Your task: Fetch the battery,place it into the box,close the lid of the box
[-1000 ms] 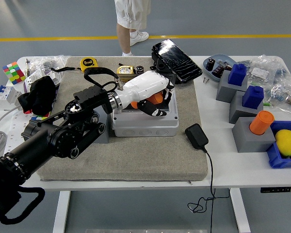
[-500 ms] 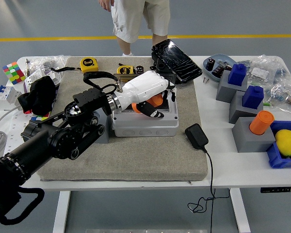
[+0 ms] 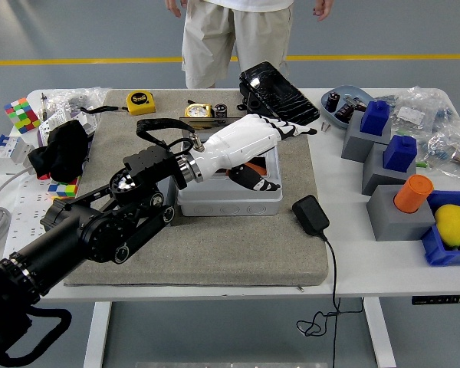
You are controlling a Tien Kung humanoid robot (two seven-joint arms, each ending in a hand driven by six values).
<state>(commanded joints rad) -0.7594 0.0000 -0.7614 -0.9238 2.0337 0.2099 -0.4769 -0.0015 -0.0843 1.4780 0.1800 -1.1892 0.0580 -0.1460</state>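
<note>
The white table [image 3: 215,280] carries a grey felt mat [image 3: 215,245], and a person [image 3: 234,34] in light shorts stands at its far side with hands hanging down, holding nothing. On the mat sits the grey box [image 3: 228,198], its black lid [image 3: 278,96] swung up and back behind it. An orange battery [image 3: 253,166] lies inside the box, partly hidden beneath the left hand [image 3: 249,146], whose white fingers [image 3: 291,129] are stretched out and released toward the lid, grasping nothing; whether they touch the lid cannot be told. To the right stand three grey blocks [image 3: 395,211]: two bear blue pieces [image 3: 376,116] and one an orange cylinder [image 3: 412,193]. A blue tray [image 3: 437,253] at the right edge holds one yellow lemon [image 3: 454,225], and a round blue dish [image 3: 345,103] holds small dark parts too small to count. Two yellow tape measures [image 3: 140,100] lie at the mat's far edge; their print is unreadable. One black adapter [image 3: 310,215] rests on the mat's right edge, and two colour cubes sit far left.
</note>
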